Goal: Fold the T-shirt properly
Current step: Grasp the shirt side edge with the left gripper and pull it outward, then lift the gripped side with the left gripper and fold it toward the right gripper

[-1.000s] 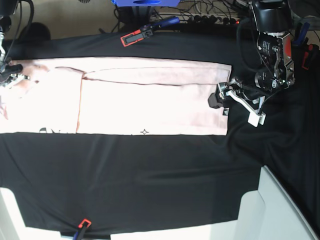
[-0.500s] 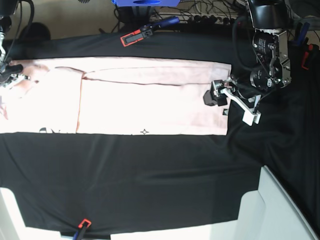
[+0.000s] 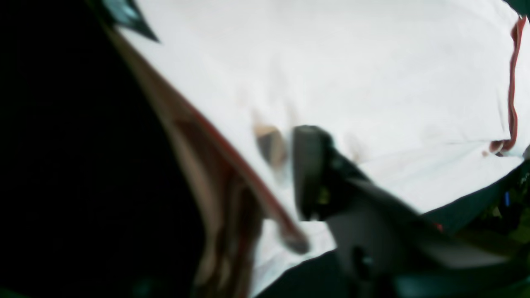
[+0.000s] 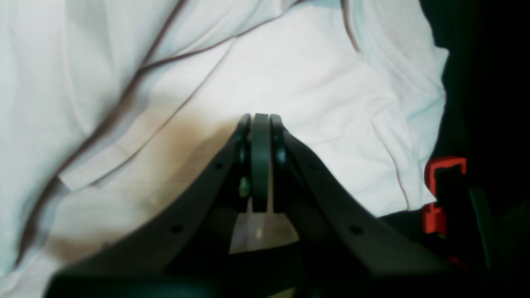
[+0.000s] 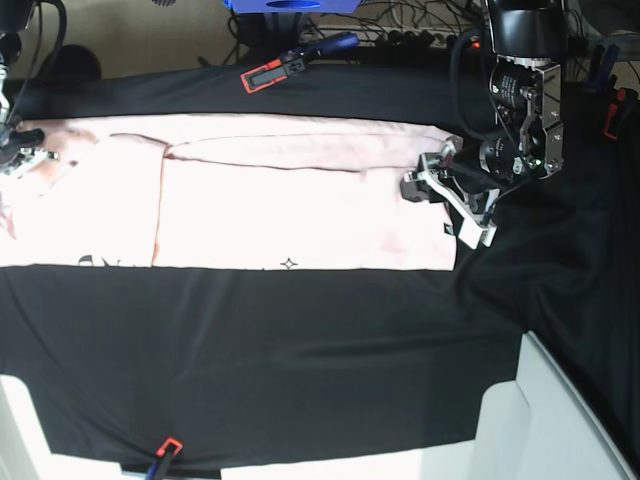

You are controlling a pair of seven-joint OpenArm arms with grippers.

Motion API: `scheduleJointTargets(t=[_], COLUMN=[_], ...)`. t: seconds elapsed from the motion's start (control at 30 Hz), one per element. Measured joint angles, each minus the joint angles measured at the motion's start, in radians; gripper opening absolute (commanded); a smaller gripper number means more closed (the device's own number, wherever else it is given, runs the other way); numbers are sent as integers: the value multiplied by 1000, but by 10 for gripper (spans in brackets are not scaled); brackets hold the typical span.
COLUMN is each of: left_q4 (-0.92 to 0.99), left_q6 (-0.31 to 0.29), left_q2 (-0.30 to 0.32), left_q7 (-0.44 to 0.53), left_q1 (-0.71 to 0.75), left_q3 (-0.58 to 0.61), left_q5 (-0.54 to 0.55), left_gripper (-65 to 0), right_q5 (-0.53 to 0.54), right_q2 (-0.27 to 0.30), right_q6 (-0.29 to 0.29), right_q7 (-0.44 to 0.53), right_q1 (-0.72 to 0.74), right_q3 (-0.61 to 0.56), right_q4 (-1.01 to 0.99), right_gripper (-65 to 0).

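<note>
Worktop (image 5: 300, 340) under black cloth, pink T-shirt (image 5: 300, 205) stretched out as a long band across the far half.

Clamp (image 5: 165, 452) sits at the near edge. Left tool (image 5: 442, 202) is at the shirt's right end, spread open over the hem, nothing in it. Right tool (image 4: 260, 124) is on the shirt's other end, pressed fully together; can't tell whether it's pinching any fabric. Another clamp (image 5: 295, 62) bites the far edge.

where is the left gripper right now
In the base view the left gripper is on the right side, over the right-hand end of the T-shirt, with black table cloth just beyond that edge.
</note>
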State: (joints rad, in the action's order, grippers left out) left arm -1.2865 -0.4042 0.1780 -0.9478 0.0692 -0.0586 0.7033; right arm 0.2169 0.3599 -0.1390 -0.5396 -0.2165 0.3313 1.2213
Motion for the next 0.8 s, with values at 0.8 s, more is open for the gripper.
scheduleJointTargets(t=[0.8], left_q4=[-3], left_q6=[3], left_q2=[51], left_q7=[-1], left_q1=[8], left_q3=[-209], left_q5=[-3], left_gripper=[-650], right_q5=[0], right_q2=[2], right_q6=[0], right_q7=[0], right_q1=[0], right_q3=[0], right_q4=[0], right_gripper=[-646])
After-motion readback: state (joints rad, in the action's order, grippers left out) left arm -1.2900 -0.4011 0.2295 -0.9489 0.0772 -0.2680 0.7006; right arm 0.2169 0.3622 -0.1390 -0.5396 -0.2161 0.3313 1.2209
